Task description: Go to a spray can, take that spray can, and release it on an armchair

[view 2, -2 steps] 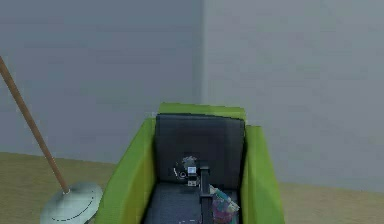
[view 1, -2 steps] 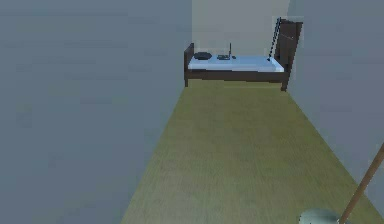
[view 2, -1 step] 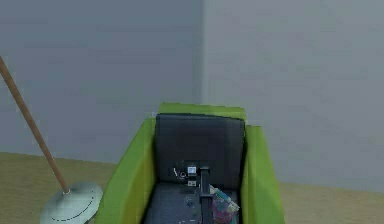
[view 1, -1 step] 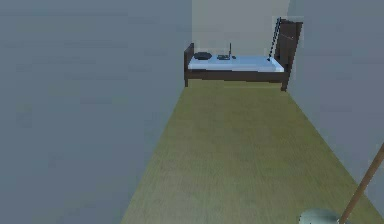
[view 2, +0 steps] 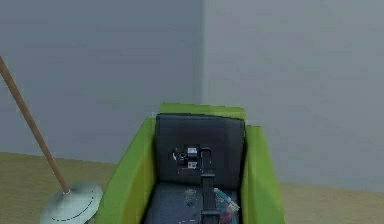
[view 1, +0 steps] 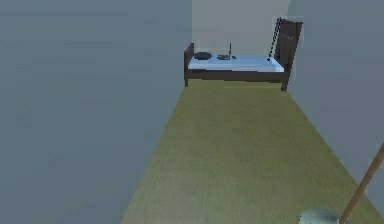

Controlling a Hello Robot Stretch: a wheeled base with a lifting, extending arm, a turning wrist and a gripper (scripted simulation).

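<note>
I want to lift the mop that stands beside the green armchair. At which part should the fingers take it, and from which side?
Probably the mop is best taken by its thin wooden handle, low down, near the round pale head resting on the floor. The handle leans away from the armchair, so approach from the near, open side, crosswise to the stick.

The armchair (view 2: 200,140) backs onto the wall (view 2: 100,70). Left of the armchair a long-handled mop (view 2: 70,205) stands on the floor (view 2: 30,178). The tool (view 2: 182,157) is over the armchair's seat, where a small object (view 2: 227,207) lies.
</note>
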